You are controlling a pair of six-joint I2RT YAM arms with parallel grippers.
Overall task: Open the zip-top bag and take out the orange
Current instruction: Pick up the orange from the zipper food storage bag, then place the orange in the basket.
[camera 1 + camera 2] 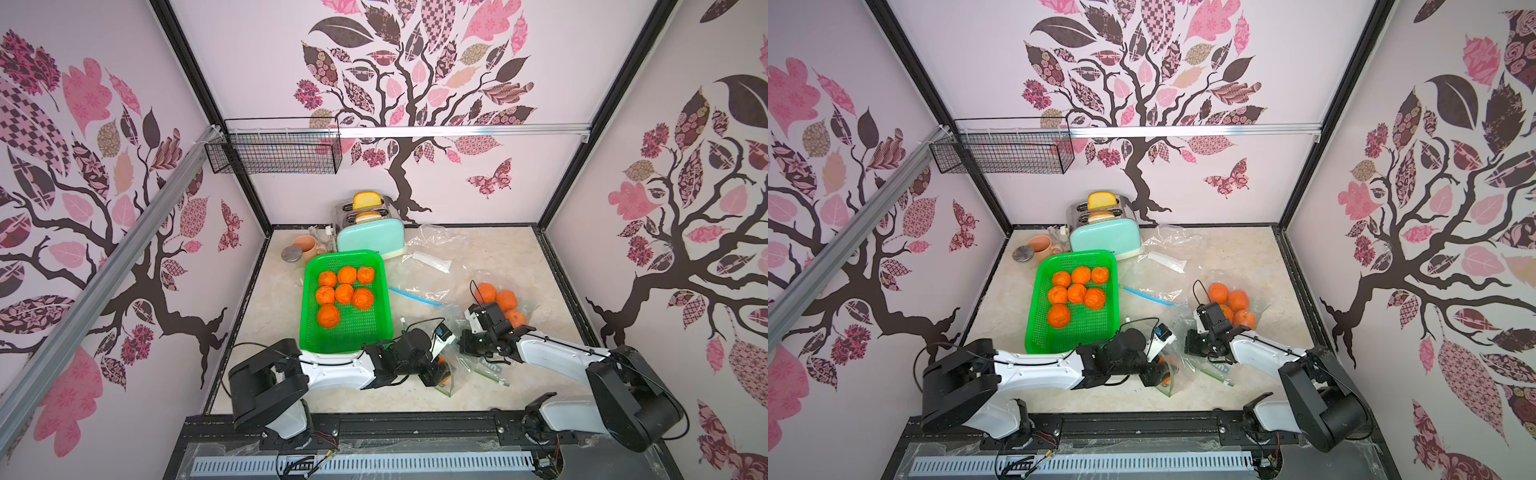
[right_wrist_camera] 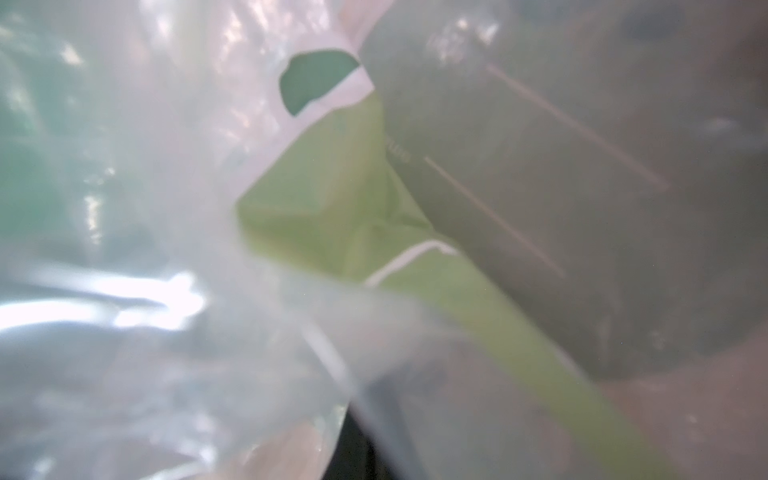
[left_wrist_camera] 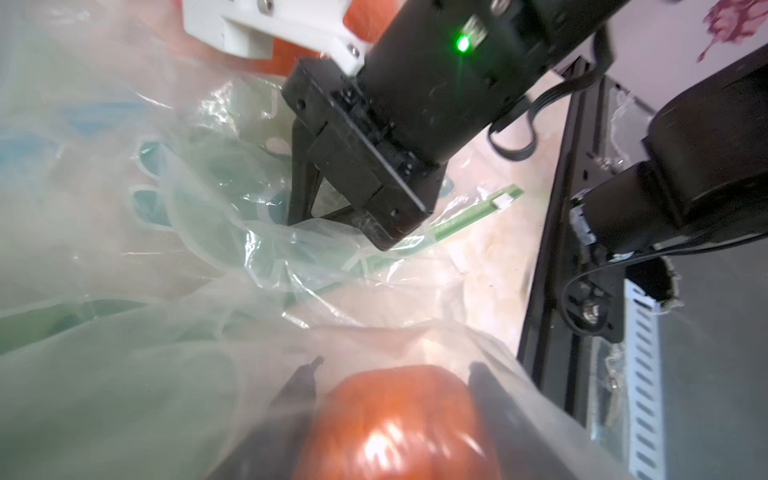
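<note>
Left jaws flank the orange [image 3: 399, 424] inside bag [image 3: 166, 374].

White arms [image 1: 332, 368], black joints [image 1: 266, 386], black fingers [image 3: 300, 166]

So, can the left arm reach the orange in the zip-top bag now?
Probably yes: the left claw straddles the orange, and the right claw pinches the zip-top bag. Whether film lies between them is unclear.
</note>
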